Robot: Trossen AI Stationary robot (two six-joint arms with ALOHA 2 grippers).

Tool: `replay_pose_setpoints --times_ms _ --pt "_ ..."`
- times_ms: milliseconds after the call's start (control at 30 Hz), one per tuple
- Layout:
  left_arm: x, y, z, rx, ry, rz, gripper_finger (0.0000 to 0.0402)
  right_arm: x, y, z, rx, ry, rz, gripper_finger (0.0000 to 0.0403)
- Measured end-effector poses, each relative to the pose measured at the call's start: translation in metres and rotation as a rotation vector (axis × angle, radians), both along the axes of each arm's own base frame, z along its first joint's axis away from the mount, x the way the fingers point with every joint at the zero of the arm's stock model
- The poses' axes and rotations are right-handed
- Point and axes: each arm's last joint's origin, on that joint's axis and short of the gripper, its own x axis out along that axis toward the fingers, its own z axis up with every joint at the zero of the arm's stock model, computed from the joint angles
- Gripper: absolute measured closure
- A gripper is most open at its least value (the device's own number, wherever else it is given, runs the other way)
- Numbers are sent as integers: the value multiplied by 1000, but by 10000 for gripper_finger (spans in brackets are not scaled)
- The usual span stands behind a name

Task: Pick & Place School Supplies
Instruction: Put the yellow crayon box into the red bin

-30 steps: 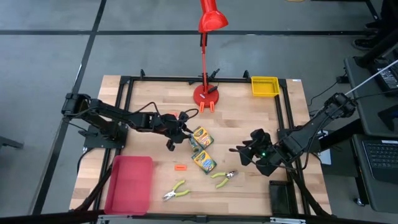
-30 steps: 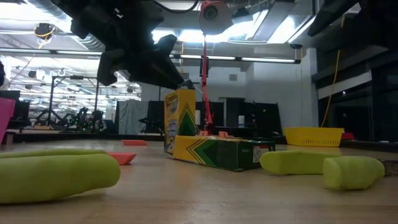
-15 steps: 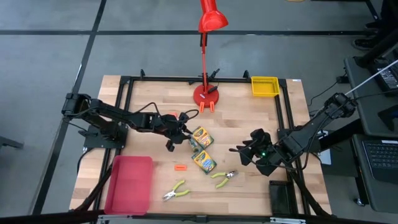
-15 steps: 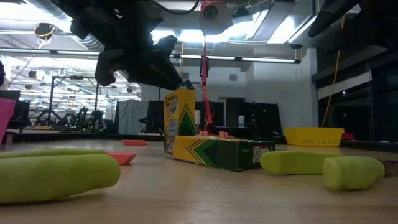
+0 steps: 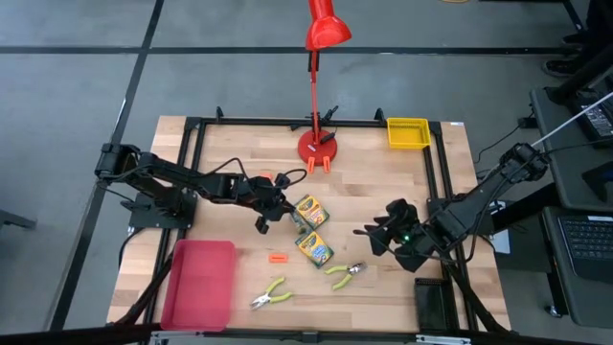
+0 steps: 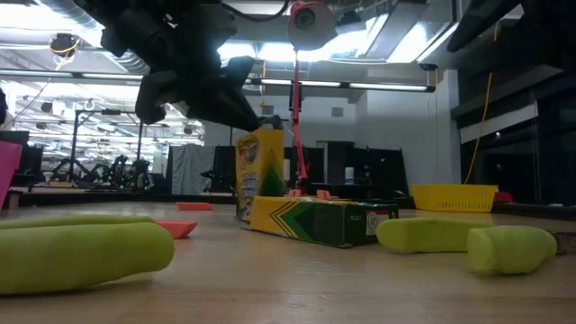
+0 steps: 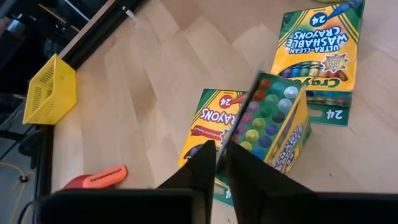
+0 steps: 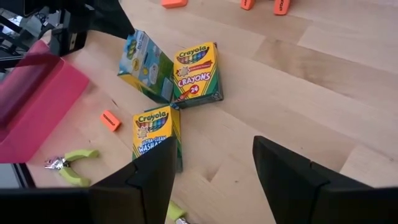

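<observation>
One yellow-and-green crayon box (image 5: 306, 210) stands tipped up on the table with its lid open, crayon tips (image 7: 268, 102) showing; my left gripper (image 7: 217, 152) is shut at its open end. In the low view this box (image 6: 261, 175) stands upright under the gripper. The second crayon box (image 5: 313, 247) lies flat just nearer. Two yellow-green-handled pliers (image 5: 271, 294) (image 5: 343, 274) lie near the table's near edge, and a tiny orange piece (image 5: 278, 257) lies left of the flat box. My right gripper (image 5: 371, 235) hovers open to the right of the boxes. My left gripper pinches a thin edge of the opened lid (image 7: 239, 112) at the box's open top between its two fingers, coming from the table's left side. The box's lower end rests on the table, and the lid panel (image 7: 211, 121) hangs open beside the fingers.
A flat red tray (image 5: 199, 283) lies at the near left corner. The red desk lamp's base (image 5: 316, 146) stands at the far middle with two orange pieces (image 5: 319, 165) beside it. A yellow basket (image 5: 407, 132) sits at the far right. A black frame borders the table.
</observation>
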Motion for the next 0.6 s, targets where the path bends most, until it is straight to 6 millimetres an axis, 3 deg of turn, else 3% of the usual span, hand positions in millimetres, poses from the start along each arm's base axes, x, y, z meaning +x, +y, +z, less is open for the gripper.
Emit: replay_pose_setpoints --times_ms 100,400,600 --pt "0 0 0 -16 -1 14 397 0 0 0 2 -1 -2 186" --pt "0 0 0 -96 -5 83 399 0 0 0 7 -8 -9 186" --pt "0 0 13 -215 -17 167 399 2 1 1 13 -30 -14 186"
